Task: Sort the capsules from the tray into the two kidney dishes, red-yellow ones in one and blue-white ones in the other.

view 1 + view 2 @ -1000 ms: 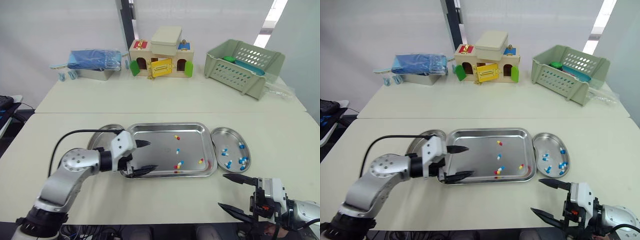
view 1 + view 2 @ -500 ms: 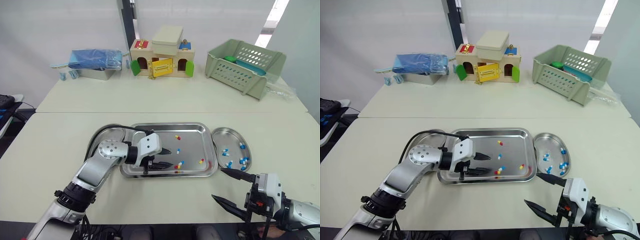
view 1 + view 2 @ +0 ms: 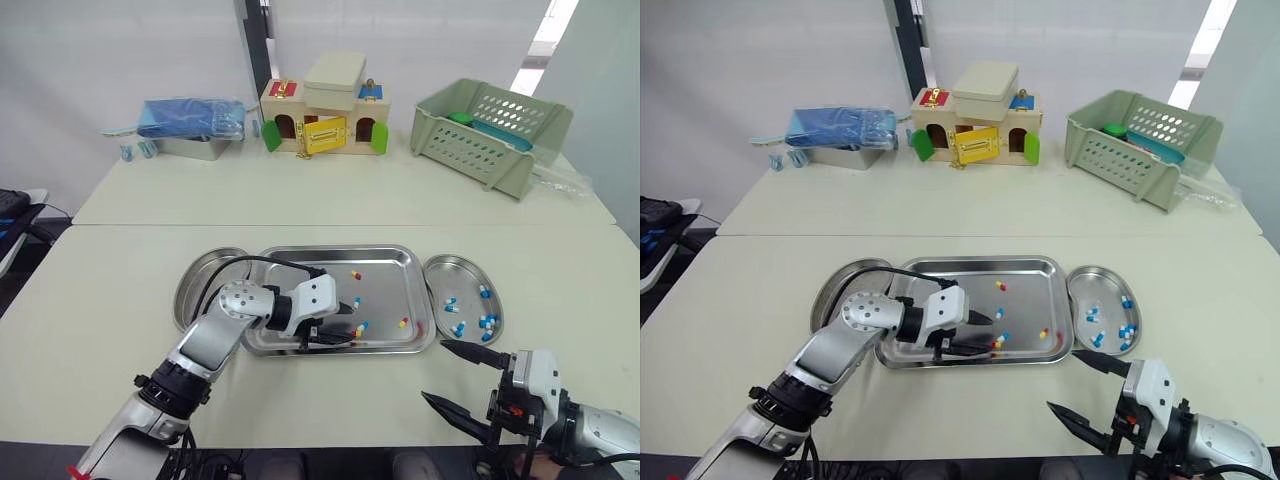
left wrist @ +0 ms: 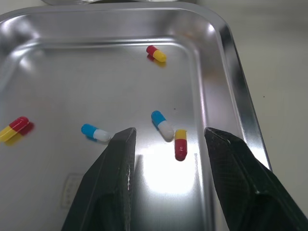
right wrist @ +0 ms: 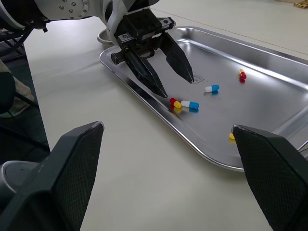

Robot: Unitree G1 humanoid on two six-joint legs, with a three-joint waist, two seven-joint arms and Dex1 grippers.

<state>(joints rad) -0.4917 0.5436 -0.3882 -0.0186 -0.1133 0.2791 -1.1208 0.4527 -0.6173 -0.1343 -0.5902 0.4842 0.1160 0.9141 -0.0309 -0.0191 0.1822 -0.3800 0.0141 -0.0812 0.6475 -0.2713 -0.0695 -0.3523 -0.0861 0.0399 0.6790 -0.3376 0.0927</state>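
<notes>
The left gripper (image 4: 171,134), jaws spread, hangs over a red-yellow capsule (image 4: 180,143) at five o'clock in the tray (image 3: 310,280), with a blue-white capsule (image 4: 162,125) just beside it. The capsule looks light, smooth and apt to roll or squirt away on steel. It is better pinched gently across its middle, clear of the neighbour. The right gripper (image 3: 437,370) hangs spread off the tray's five o'clock corner.

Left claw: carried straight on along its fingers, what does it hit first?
Probably the red-yellow capsule, beside a blue-white capsule on the tray; both lie just ahead of the open left claw.
</notes>
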